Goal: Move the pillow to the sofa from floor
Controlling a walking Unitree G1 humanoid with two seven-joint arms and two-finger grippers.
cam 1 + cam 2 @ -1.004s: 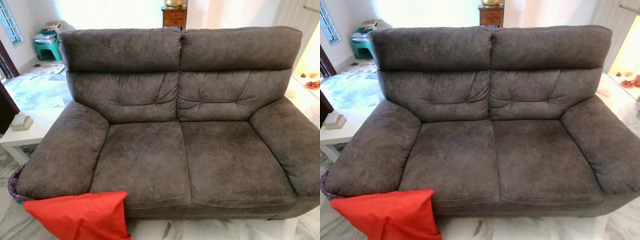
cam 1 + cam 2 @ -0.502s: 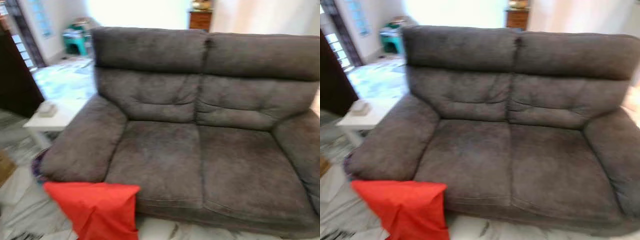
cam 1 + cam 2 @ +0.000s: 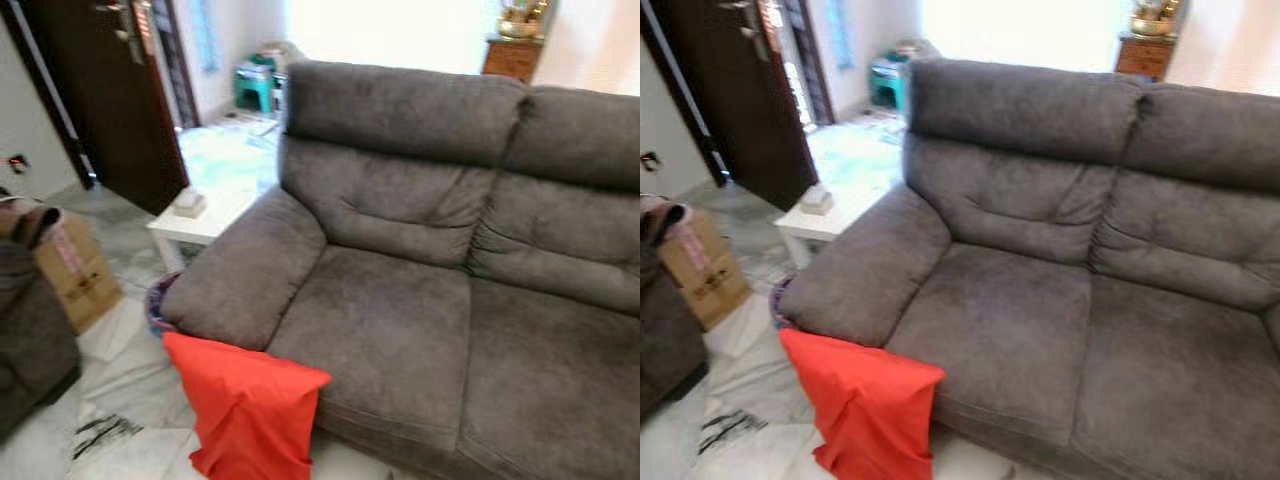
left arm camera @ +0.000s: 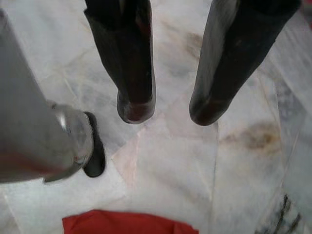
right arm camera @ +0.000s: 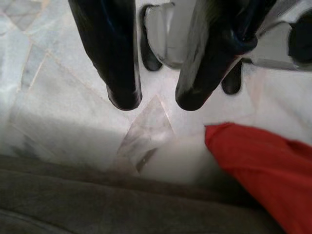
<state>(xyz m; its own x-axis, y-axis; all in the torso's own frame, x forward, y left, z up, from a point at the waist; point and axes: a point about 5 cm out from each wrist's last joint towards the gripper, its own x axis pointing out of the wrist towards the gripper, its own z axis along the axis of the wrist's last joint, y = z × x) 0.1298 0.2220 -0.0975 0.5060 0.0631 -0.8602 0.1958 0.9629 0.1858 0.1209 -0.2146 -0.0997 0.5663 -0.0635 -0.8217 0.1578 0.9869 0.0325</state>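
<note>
Pillow (image 3: 248,405), red, leans on the sofa (image 3: 420,300) front, on the floor. Wrist views add both grippers, left (image 4: 168,109) and right (image 5: 156,100), fingers apart above marble (image 4: 170,165).

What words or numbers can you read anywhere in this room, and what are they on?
None can be read.
Cardboard box: reddish print on its side, too blurred to read.
Papers on the floor by the sofa: too small and washed out to read.
Red pillow: plain, no writing.

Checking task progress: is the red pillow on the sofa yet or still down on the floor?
On the floor: the red pillow leans against the sofa front, below the armrest.
</note>
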